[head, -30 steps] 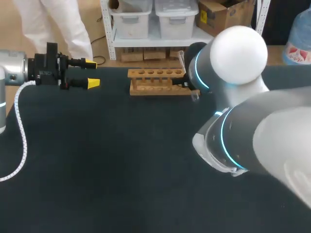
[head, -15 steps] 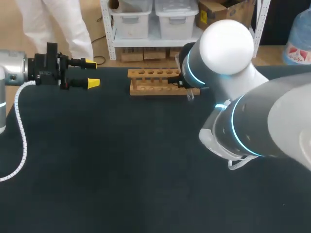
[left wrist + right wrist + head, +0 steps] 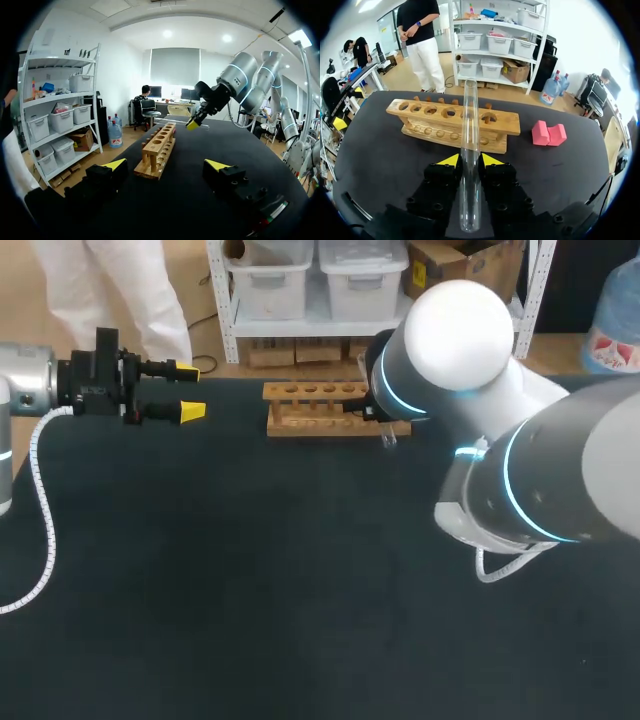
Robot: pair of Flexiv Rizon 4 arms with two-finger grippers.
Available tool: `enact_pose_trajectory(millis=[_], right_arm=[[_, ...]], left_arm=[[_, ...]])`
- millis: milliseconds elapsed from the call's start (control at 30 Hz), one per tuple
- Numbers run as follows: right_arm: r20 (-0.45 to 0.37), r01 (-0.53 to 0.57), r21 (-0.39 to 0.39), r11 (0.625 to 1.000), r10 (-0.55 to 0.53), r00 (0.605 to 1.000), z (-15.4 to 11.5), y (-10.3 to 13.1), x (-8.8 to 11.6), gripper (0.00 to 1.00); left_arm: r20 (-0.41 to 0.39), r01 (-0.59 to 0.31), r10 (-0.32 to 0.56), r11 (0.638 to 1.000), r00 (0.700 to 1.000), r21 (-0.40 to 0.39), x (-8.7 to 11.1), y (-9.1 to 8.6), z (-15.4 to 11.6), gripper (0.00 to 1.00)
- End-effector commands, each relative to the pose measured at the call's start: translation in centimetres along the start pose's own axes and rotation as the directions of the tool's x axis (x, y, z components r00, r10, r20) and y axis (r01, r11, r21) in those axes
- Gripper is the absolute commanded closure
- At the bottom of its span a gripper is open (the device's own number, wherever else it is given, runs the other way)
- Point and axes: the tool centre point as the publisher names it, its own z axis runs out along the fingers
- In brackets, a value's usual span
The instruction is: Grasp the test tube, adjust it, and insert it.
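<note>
- The right gripper [image 3: 469, 160] is clamped on the test tube [image 3: 469, 120]. In the right wrist view its two yellow tips press the glass from either side, with only the tube's width between them.
- The tube is clear and looks empty. It runs out along the fingers, with its rounded closed end back toward the wrist and its open mouth ahead of the tips.
- Seen from that wrist, the forward part of the tube crosses the wooden rack [image 3: 500, 127] near the end that lies toward the pink block [image 3: 549, 134]. I cannot tell whether glass and wood touch.
- The rack's top board has a row of round holes, and no tube stands in any of them.
- In the head view the rack sits at the upper middle of the frame, on the dark table [image 3: 250, 570].
- The right arm [image 3: 470, 360] comes in from the right of that frame. Its bulk hides its own gripper at the rack's right end.
- The left gripper [image 3: 188, 390] hangs at the upper left of the head view with its fingers spread wide. It holds nothing and touches nothing.
- From the left wrist, the rack lies ahead of those parted fingers, well apart from them.
</note>
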Motion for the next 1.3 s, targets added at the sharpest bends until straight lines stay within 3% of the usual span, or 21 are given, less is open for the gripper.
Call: enact_pose_trajectory(millis=[33, 433, 1033, 1300], right_arm=[[-0.016, 0.001, -0.008, 1.000, -0.001, 1.000, 0.6, 0.0, -0.3, 1.00], [-0.046, -0.009, -0.040, 0.999, 0.007, 0.999, 1.6, 0.1, 0.0, 1.00], [-0.179, -0.018, -0.085, 0.996, 0.003, 0.984, 3.2, 0.0, 0.8, 1.00], [-0.180, -0.023, -0.080, 0.997, 0.008, 0.984, 3.2, -0.2, 1.0, 1.00]], left_arm=[[0.002, -0.002, 0.002, 1.000, 1.000, 0.000, 0.1, 0.0, 0.0, 0.00], [0.002, -0.002, 0.002, 1.000, 1.000, 0.000, 0.1, 0.0, 0.0, 0.00], [0.002, -0.002, 0.002, 1.000, 1.000, 0.000, 0.1, 0.0, 0.0, 0.00], [0.002, -0.002, 0.002, 1.000, 1.000, 0.000, 0.1, 0.0, 0.0, 0.00]])
